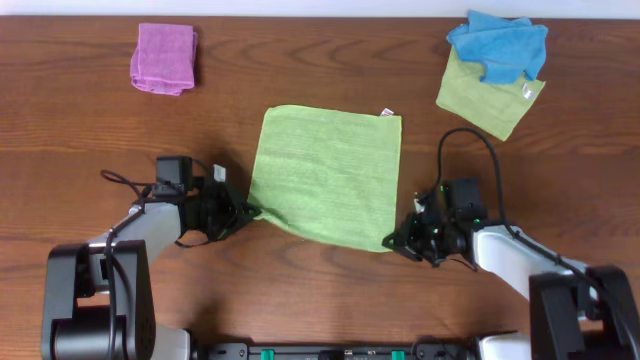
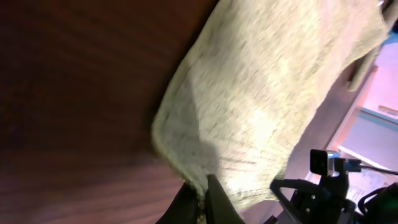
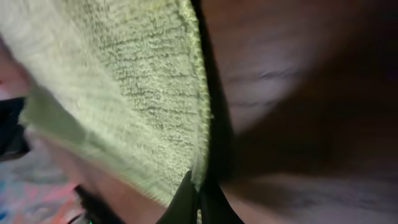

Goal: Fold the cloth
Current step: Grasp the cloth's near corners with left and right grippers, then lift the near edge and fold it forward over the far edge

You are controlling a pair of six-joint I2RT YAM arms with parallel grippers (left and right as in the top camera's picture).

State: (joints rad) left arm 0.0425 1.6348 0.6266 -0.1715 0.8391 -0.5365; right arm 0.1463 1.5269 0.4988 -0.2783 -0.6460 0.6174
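Cloth (image 1: 325, 172) lies flat, near corners pinched in the left gripper (image 1: 243, 211) and right gripper (image 1: 393, 243) — firmly, it seems — so raise both evenly toward the far edge.

Lime-green cloth (image 1: 325, 172) of nubby matt microfibre on smooth, semi-gloss wood table (image 1: 80, 130).

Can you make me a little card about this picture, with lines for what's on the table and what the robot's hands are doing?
table: brown wood
main thing: the cloth, lime green, spread flat, not yet folded
left gripper: shut on the cloth's near left corner
right gripper: shut on the cloth's near right corner
far left: purple cloth, folded small
far right: blue cloth heaped on a yellow-green cloth
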